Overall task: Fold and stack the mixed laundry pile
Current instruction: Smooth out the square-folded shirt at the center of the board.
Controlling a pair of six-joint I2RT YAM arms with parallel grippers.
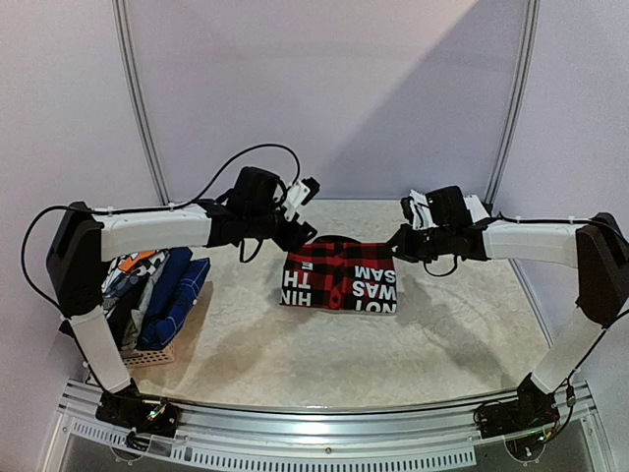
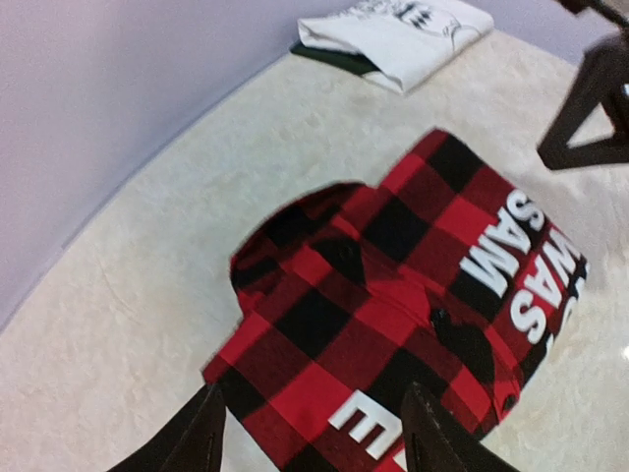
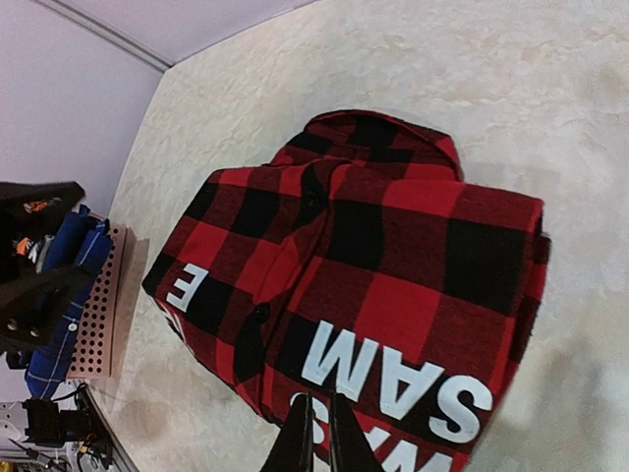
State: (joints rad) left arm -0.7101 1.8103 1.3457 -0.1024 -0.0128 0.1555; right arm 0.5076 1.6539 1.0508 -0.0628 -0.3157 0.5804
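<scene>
Top external: where's the red-black plaid shirt (image 1: 339, 275)?
Folded mid-table, twelve o'clock from my bases. My left gripper (image 2: 314, 418) hangs spread over its ten o'clock corner, and my right gripper (image 3: 316, 428) is pressed together at two o'clock.

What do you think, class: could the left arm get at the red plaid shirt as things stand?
Probably yes. The open left claw hangs over the shirt's edge with nothing between them; the shut right claw is at the opposite side.
</scene>
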